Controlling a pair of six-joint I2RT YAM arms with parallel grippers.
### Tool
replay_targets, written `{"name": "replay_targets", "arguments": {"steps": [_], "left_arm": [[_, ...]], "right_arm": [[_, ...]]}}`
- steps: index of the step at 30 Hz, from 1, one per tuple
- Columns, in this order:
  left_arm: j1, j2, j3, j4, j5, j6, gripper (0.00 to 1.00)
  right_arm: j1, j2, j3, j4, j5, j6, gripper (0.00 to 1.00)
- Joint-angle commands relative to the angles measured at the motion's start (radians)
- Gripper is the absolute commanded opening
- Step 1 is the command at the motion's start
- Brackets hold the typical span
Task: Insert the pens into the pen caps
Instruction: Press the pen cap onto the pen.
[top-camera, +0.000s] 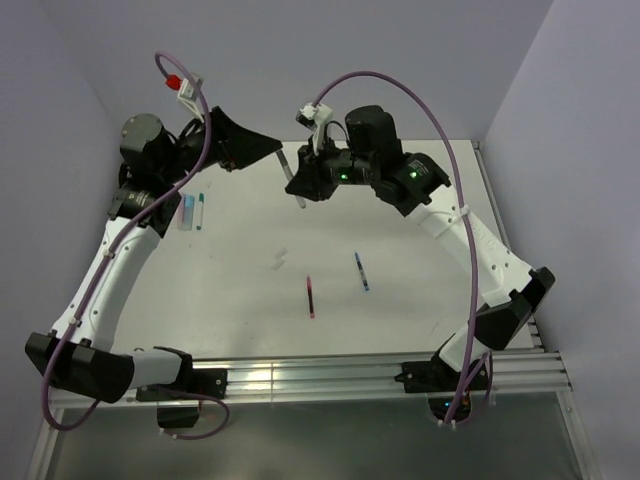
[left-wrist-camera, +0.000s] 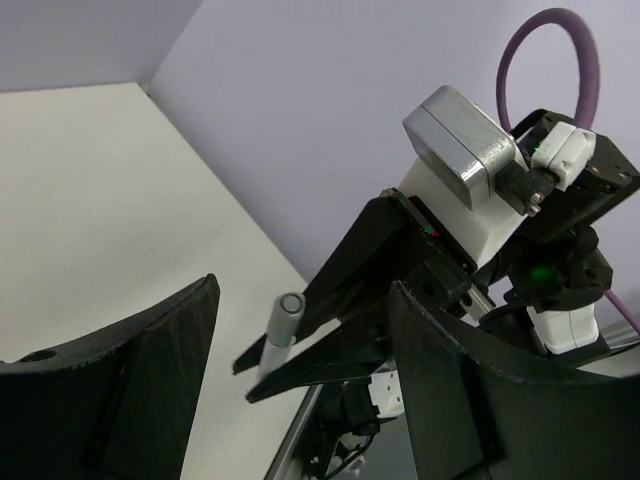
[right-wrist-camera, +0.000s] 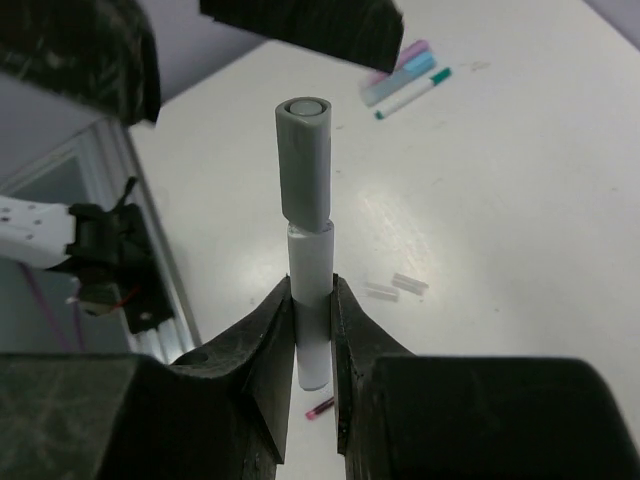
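The right end effector (right-wrist-camera: 312, 292) is clenching a white pen (right-wrist-camera: 311, 255) by the lower part of its barrel, both fingers (right-wrist-camera: 270, 340) pressing flat against it from either side. The pen is being held in the air above the far middle of the desk (top-camera: 420, 300), its free end pointing toward the left end effector (left-wrist-camera: 300, 300). A grey cap (right-wrist-camera: 303, 160) is sitting on that free end. It is wider than the white barrel, its rim is showing as a pale ring around a dark centre, and it is leaning slightly out of line with the pen below it. The left end effector is standing released, its two dark fingers (left-wrist-camera: 120, 390) spread wide on either side of the capped tip and touching neither the cap nor the pen. On the desk, a red pen (top-camera: 311, 297) is lying near the middle, and a dark blue pen (top-camera: 361, 271) is lying just to its right, the two apart from each other. At the far left, a white pen with a green tip (top-camera: 201, 211) is lying beside a pink pen (right-wrist-camera: 392, 66) and a light blue pen (right-wrist-camera: 408, 76), which are resting side by side. A few small pale pieces (top-camera: 280, 258) are lying on the desk between those and the red pen; what they are I cannot tell.
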Motion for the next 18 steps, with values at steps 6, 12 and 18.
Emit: {"name": "replay_targets", "arguments": {"steps": [6, 12, 18], "left_arm": [[0.046, -0.042, -0.065, 0.309, 0.160, -0.109, 0.72], [0.047, -0.035, -0.231, 0.901, 0.339, -0.428, 0.74], [0.047, -0.026, -0.297, 1.197, 0.343, -0.589, 0.74]], "right_arm": [[-0.064, -0.055, 0.002, 0.042, -0.410, 0.057, 0.00], [-0.088, -0.043, -0.001, 0.053, -0.553, 0.086, 0.00], [-0.097, -0.044, -0.014, 0.067, -0.639, 0.106, 0.00]]}}
